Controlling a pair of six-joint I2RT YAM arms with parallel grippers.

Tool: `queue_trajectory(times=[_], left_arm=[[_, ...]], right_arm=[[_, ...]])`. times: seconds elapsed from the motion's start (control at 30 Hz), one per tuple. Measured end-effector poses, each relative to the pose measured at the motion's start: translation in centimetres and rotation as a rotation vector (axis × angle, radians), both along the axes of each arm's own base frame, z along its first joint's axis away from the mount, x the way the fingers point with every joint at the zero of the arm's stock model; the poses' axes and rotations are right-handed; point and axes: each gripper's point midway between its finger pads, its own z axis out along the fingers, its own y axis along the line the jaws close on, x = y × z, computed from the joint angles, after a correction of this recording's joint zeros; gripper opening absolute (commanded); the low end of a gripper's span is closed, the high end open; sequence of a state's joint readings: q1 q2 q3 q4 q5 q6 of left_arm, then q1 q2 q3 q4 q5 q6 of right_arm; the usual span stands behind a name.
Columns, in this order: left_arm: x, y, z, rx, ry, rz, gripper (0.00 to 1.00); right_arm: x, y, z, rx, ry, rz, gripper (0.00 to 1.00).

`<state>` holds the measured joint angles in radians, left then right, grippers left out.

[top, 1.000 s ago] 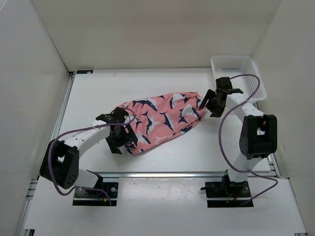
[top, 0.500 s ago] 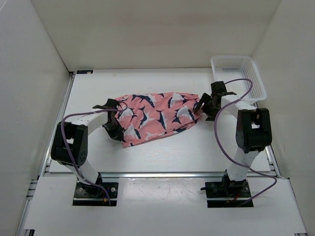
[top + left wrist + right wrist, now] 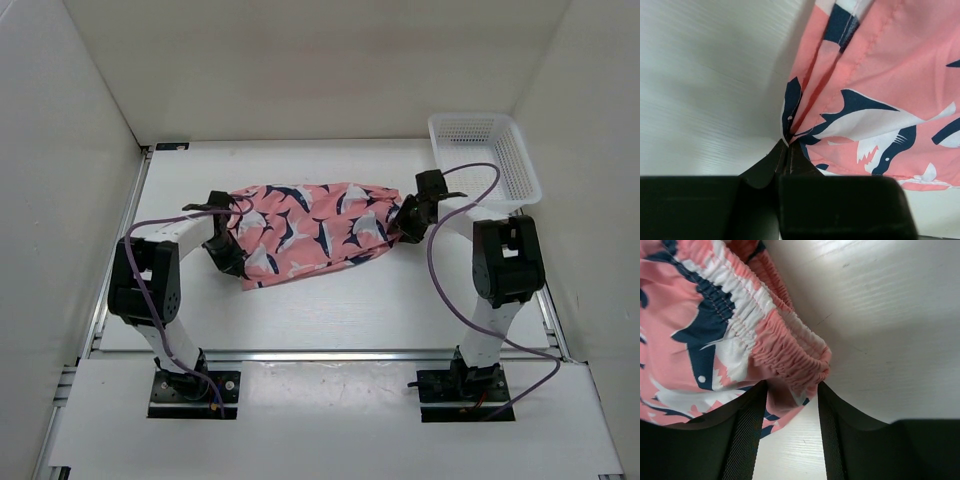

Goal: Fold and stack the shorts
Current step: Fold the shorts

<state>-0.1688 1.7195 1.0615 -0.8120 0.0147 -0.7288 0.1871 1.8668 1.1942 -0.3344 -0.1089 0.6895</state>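
View from above: soft salmon-pink fabric shorts (image 3: 310, 232) printed with navy-and-white sharks lie across the middle of a white table (image 3: 300, 310), nearer its far edge than its near edge. 1 black robot gripper holds them at the left end, and another is still closing at the right end.

The left gripper (image 3: 228, 252) stood wide apart 1 second ago; now its jaws are pressed together on a bunched pinch of cloth at the left end of the shorts, seen close up in the left wrist view (image 3: 786, 150). The right gripper (image 3: 408, 218) has narrowed over the same second. In the right wrist view (image 3: 792, 390) its 2 fingers sit on either side of the gathered elastic waistband, but white table shows in the gap between them, so it is not yet clamped there.

The left arm has carried its end of the garment toward the far edge, leaving the shorts less slanted. A white plastic mesh basket (image 3: 528, 178) sits at the far right corner, apart from the shorts.

With the left end gripped, the right gripper still closing and the cloth spread, the shorts look ready for a first fold; no fold is made yet.
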Motion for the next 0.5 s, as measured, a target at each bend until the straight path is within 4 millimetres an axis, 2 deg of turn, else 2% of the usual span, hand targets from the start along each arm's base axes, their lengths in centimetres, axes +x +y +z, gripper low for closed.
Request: queue_trajectory(times=[0.17, 0.27, 0.37, 0.43, 0.5], left_arm=[[0.3, 1.5, 0.0, 0.000, -0.001, 0.019, 0.10], [0.4, 2.2, 0.0, -0.002, -0.002, 0.022, 0.10], [0.4, 2.8, 0.0, -0.001, 0.001, 0.023, 0.10], [0.4, 3.0, 0.0, -0.002, 0.002, 0.019, 0.10], [0.4, 3.2, 0.0, -0.006, 0.002, 0.015, 0.10]], right_arm=[[-0.5, 1.5, -0.9, -0.030, 0.021, 0.018, 0.49], [-0.4, 2.1, -0.8, -0.060, 0.011, 0.019, 0.62], [-0.3, 2.2, -0.7, -0.090, 0.003, 0.011, 0.62], [-0.1, 2.0, -0.8, -0.109, 0.010, 0.001, 0.58], [0.3, 1.8, -0.9, -0.127, 0.018, -0.009, 0.44]])
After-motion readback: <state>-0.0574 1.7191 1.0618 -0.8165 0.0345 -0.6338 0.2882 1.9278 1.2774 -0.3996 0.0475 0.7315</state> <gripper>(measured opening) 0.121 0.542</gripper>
